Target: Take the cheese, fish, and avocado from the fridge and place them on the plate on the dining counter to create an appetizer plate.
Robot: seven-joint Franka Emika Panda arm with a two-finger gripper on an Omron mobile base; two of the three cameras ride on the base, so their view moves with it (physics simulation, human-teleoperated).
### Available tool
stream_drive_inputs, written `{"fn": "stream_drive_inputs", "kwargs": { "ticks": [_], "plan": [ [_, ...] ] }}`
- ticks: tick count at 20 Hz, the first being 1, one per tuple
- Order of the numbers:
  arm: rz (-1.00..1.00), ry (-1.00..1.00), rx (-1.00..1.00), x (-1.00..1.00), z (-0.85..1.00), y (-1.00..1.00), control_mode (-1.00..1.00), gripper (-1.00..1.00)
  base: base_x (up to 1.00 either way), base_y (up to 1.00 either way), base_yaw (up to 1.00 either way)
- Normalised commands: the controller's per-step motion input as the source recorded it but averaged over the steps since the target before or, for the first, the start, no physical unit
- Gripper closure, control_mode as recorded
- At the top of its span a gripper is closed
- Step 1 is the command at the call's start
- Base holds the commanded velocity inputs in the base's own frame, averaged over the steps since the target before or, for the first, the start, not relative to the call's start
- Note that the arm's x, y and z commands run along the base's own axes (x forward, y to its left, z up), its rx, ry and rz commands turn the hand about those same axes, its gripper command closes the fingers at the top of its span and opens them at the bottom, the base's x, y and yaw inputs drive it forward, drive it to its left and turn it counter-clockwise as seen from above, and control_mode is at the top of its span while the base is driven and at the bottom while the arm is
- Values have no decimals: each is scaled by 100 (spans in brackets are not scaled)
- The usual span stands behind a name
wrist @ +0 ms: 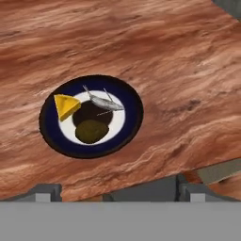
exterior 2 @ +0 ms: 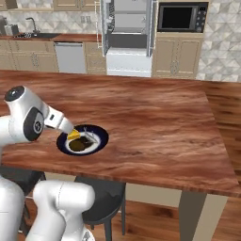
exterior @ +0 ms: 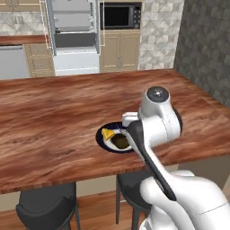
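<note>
jaws wide open, empty, above plate (wrist: pixel 132 123)

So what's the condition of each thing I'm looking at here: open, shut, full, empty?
fridge: door open, shelves look bare.
plate: on the dining counter, loaded.
cheese: lying on the plate.
fish: lying on the plate.
avocado: sitting on the plate.
gripper: fingers spread open, holding nothing, above the plate.
microwave: door shut.
</note>
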Motion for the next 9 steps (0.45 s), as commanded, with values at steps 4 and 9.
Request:
{"fn": "stream_drive_inputs", "kwargs": {
  "ticks": [4, 9],
  "plan": [
    [0, -30, -5, -100, 47, 0, -100, -100, 0, 0, 0],
    [0, -23, -9, -99, 42, 2, -100, -100, 0, 0, 0]
  ]
}}
